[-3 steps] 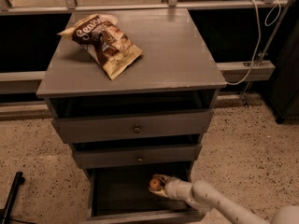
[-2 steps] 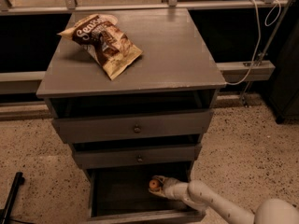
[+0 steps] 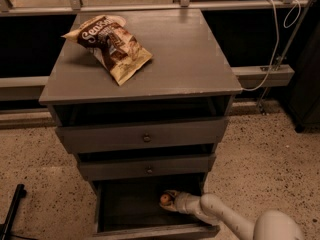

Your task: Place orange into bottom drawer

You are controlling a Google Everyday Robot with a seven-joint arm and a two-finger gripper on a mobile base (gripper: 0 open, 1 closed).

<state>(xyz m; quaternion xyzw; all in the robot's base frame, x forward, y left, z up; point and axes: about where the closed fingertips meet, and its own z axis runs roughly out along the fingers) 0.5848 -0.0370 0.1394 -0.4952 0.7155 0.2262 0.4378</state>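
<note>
Down low, the orange [image 3: 164, 199] is being let go by the jaws of the gripper [image 3: 169, 201], inside the open bottom drawer [image 3: 150, 231], towards its right side. A chip bag [image 3: 111, 45] is laid on the cabinet top [image 3: 190, 59]

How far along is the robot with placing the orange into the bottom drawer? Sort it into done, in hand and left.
Done: the bottom drawer stands pulled open, and the gripper is inside it, above the dark tray. In hand: the orange is being let go by the gripper, low in the drawer. Left: drawing the arm out. Whether the orange touches the tray cannot be told.
</note>
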